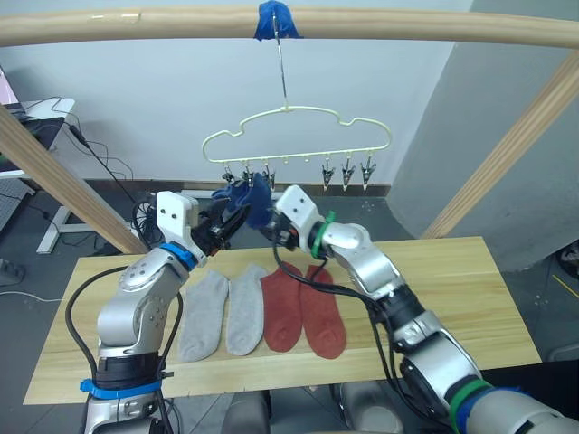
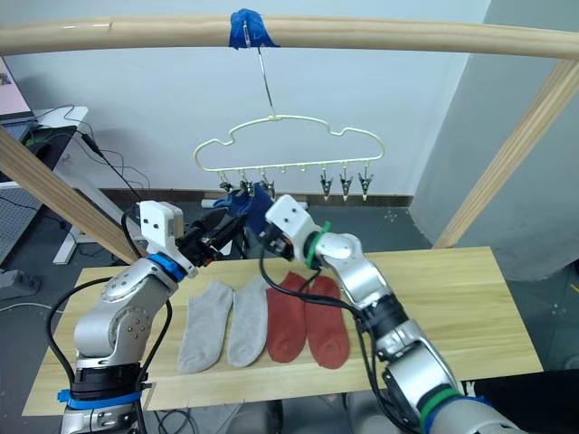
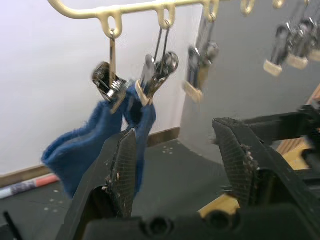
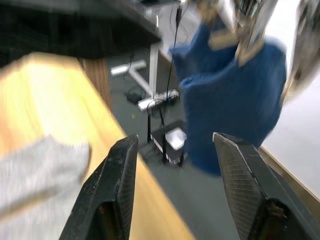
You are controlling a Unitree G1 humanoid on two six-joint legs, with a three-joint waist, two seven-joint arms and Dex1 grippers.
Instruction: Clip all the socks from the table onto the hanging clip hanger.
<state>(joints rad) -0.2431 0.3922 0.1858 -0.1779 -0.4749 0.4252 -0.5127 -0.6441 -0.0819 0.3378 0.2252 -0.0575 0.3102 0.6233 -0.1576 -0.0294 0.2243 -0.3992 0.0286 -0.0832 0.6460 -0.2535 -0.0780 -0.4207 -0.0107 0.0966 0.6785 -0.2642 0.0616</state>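
Two blue socks (image 3: pixel 95 140) are seen clipped on the clip hanger (image 1: pixel 296 137), left gripper (image 3: pixel 175 160) and right gripper (image 4: pixel 172 185) held part open and empty beside them, apparently released, while grey socks (image 1: pixel 222 312) and red socks (image 1: pixel 303 312) lie on the table (image 1: pixel 452 307).

We see: blue socks (image 3: pixel 95 140) on pale-yellow hanger (image 1: pixel 298 136), silver clips (image 1: pixel 346 174). Two light grey socks (image 1: pixel 222 312), two rust red socks (image 1: pixel 303 309) on light wood-grain table (image 1: pixel 452 298). Blue tape (image 1: pixel 276 20) on tan pole (image 1: pixel 407 25). Black fingers (image 3: pixel 120 167).
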